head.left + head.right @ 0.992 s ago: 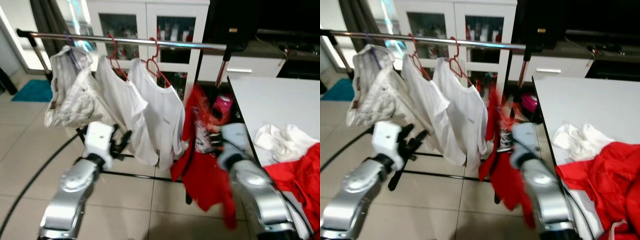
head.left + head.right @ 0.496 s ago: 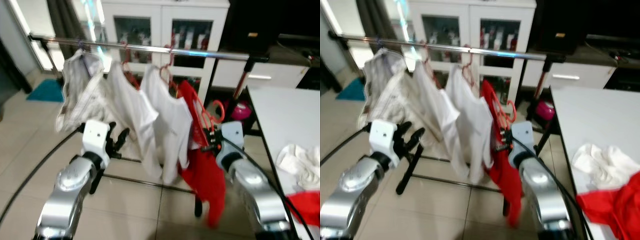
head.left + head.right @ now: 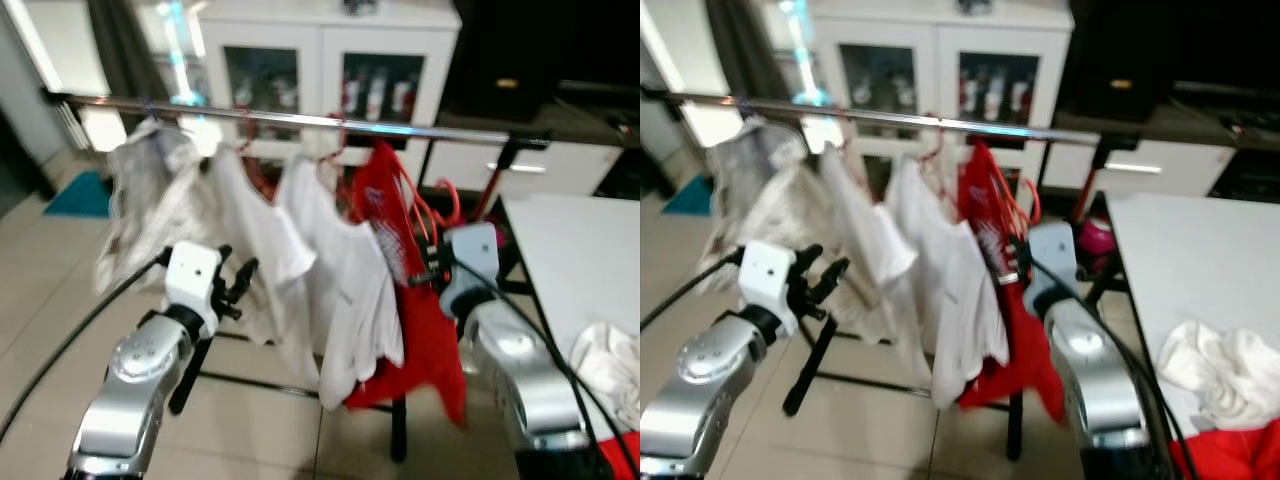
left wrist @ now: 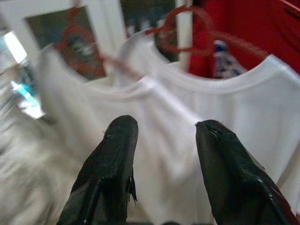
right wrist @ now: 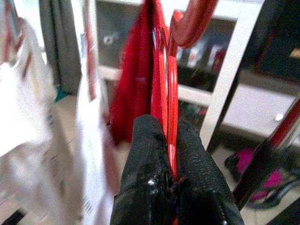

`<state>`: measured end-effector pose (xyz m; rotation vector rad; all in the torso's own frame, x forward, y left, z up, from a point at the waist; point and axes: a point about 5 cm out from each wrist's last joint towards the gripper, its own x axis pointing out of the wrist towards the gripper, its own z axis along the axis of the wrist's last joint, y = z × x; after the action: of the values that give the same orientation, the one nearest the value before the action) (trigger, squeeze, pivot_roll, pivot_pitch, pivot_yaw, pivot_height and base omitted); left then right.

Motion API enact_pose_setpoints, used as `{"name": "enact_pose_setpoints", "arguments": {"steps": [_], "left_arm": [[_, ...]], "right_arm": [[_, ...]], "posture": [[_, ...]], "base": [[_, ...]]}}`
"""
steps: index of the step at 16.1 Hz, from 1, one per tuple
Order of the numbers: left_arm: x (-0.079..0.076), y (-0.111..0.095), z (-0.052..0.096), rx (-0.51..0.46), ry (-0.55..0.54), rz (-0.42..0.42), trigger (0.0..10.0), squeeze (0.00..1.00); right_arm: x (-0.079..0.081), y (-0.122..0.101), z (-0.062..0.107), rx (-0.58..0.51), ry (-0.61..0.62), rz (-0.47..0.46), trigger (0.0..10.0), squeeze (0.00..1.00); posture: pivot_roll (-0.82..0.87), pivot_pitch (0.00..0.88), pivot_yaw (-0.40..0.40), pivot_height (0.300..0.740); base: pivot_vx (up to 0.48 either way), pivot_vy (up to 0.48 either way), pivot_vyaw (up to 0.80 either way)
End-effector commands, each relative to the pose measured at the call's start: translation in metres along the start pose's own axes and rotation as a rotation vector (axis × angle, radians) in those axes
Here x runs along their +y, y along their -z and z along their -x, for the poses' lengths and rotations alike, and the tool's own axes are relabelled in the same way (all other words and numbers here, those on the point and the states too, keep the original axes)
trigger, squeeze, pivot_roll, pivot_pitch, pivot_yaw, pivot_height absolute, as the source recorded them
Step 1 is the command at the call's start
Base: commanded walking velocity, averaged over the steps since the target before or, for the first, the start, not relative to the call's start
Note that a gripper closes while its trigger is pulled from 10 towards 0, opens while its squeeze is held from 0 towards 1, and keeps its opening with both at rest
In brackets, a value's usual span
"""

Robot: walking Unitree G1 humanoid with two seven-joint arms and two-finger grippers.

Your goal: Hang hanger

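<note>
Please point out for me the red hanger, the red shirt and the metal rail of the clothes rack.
red hanger (image 5: pixel 171 112): right wrist view, on its thin wire, just above the right tool's fingers.
red shirt (image 3: pixel 425 330): left eye view, on its lower body.
metal rail (image 3: pixel 290 120): left eye view, on the bare bar.

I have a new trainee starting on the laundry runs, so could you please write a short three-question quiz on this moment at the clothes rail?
1. True or false: the right gripper has its fingers shut on the red hanger.
2. What colour is the shirt on that hanger? A white, B red, C blue.
3. Fill in: the left gripper is ____, its fingers apart in front of a white shirt on the rail.

Key: 1 true; 2 B; 3 open.
</note>
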<state>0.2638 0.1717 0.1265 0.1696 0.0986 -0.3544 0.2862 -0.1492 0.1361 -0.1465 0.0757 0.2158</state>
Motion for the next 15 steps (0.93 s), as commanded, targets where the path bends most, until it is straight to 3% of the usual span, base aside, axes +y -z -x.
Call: {"name": "enact_pose_setpoints", "arguments": {"steps": [1, 4, 5, 7, 9, 15], "left_arm": [[-0.005, -0.003, -0.003, -0.017, 0.028, -0.016, 10.0, 0.00], [-0.003, -0.011, 0.000, -0.048, 0.067, -0.035, 10.0, 0.00], [-0.003, -0.017, 0.003, -0.053, 0.121, -0.065, 10.0, 0.00], [-0.005, -0.021, 0.005, -0.063, 0.176, -0.089, 10.0, 0.00], [-0.015, -0.029, 0.012, -0.070, 0.305, -0.093, 10.0, 0.00], [-0.021, -0.042, 0.023, -0.065, 0.415, -0.128, 10.0, 0.00]], "right_arm": [[-0.005, -0.010, -0.002, -0.032, 0.011, 0.027, 10.0, 0.00], [-0.007, -0.023, -0.020, -0.043, 0.004, 0.058, 10.0, 0.00], [-0.011, -0.030, -0.036, -0.032, 0.000, 0.087, 10.0, 0.00], [-0.014, -0.034, -0.045, -0.023, 0.004, 0.094, 10.0, 0.00], [-0.025, -0.042, -0.064, -0.003, 0.034, 0.106, 10.0, 0.00], [-0.045, -0.054, -0.101, 0.100, 0.119, 0.125, 10.0, 0.00]], "posture": [[-0.02, 0.018, 0.025, 0.740], [-0.01, 0.025, 0.018, 0.740], [0.00, 0.033, 0.012, 0.740], [0.01, 0.040, 0.009, 0.740], [0.03, 0.048, 0.003, 0.740], [0.07, 0.086, -0.008, 0.740]], "base": [[0.285, 0.000, 0.00], [0.000, 0.000, 0.00], [0.000, 0.000, 0.00], [0.000, 0.000, 0.00], [0.000, 0.000, 0.00], [0.000, 0.000, 0.00]]}}
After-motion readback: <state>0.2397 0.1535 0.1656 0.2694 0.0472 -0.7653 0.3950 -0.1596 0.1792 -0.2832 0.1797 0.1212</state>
